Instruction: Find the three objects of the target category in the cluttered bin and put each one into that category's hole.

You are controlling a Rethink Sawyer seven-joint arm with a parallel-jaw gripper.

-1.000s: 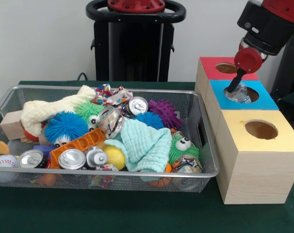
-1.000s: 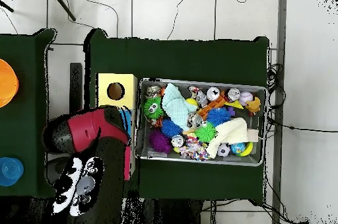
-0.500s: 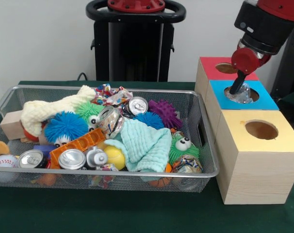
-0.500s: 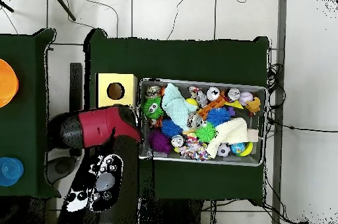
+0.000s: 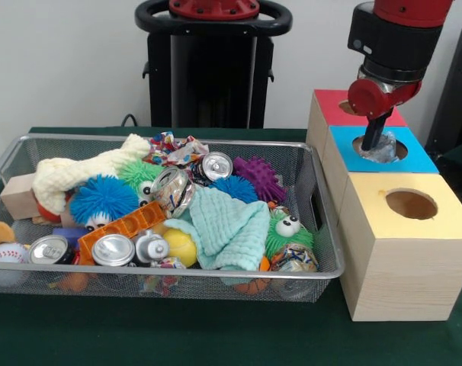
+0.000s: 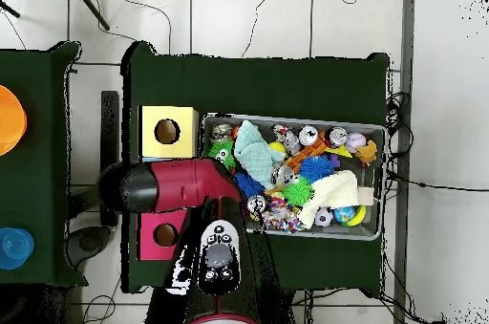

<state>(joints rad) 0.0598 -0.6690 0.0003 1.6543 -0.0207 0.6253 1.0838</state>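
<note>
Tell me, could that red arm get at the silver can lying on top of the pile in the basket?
Probably yes. The can lies on top of the pile with nothing covering it, and the mesh basket is open above. The gripper is over the blue box now, so it must first swing across.

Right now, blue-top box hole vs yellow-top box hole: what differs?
The blue-top box has a crumpled clear item sitting in its hole, under the claw; the yellow-top box has an empty, dark hole. Blue sits behind yellow. Both are pale wooden boxes with round top holes.

Orange dish (image 6: 8, 119) — blue cup (image 6: 13, 248) (side table) — floor cables (image 6: 396, 110)
</note>
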